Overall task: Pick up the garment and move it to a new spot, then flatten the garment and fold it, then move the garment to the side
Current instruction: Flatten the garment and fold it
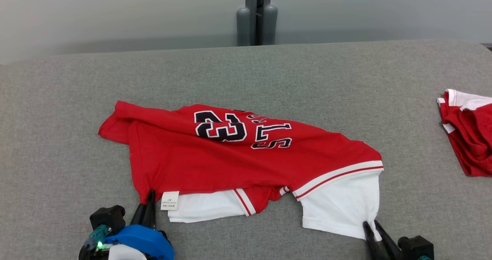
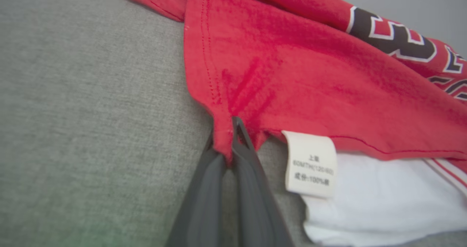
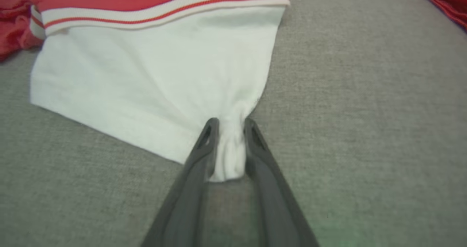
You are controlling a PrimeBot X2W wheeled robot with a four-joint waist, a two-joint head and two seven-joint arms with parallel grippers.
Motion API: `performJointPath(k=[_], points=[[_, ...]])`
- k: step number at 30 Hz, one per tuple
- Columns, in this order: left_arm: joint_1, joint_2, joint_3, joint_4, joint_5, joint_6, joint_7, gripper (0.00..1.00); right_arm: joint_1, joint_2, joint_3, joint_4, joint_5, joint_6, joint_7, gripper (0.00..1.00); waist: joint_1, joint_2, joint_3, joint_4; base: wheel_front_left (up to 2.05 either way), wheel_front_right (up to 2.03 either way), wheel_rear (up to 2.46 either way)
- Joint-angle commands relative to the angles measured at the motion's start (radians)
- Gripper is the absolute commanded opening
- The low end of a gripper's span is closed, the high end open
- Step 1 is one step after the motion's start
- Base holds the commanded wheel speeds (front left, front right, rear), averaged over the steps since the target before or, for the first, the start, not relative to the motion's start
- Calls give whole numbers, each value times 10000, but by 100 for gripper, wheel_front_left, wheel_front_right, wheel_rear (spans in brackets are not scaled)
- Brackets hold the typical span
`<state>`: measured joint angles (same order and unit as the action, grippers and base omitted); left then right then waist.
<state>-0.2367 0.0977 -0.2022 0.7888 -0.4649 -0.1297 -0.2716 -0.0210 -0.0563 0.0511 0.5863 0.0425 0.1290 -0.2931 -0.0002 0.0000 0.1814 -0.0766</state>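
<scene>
While the left hand [image 1: 149, 197] pinches its red corner and the right hand [image 1: 371, 225] grips its white corner, the garment [image 1: 215, 160] lies stretched lengthwise between them, printed "23" [image 1: 221, 126] up, "100%" label [image 1: 170, 200] beside the left hand.

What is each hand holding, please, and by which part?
The jersey: left hand on its red corner by the label, right hand on its white corner.

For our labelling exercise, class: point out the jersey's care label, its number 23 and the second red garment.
care label [image 2: 311, 163], left wrist view, middle of the tag.
number 23 [image 1: 236, 131], head view, a dark digit.
second red garment [image 1: 471, 148], head view, its red middle.
</scene>
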Motion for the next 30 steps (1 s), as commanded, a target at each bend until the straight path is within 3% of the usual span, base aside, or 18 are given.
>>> performJointPath(k=[1,10,17,25,30], points=[[316,6,-2,33,69,-15,128,0,438,100,242,405,93,30,503,0,2,0,-43,-23,0,0,0],[-345,440,168,-1668,183,-14,75,0,-1065,30,-476,-2325,1033,18,290,0,2,0,-563,53,0,0,0],[-1615,1390,114,-3085,319,-15,75,0,-2793,-502,-652,-3921,1699,18,290,0,2,0,-1077,111,0,0,0],[-2881,2399,-50,-3949,27,-15,169,0,-4360,-1243,-860,-4753,2422,18,290,0,2,0,-1619,186,0,0,0],[-3746,3051,-104,-4510,-87,-13,789,0,-5534,-1920,-654,-4861,2855,18,290,0,2,0,-1805,270,0,0,0]])
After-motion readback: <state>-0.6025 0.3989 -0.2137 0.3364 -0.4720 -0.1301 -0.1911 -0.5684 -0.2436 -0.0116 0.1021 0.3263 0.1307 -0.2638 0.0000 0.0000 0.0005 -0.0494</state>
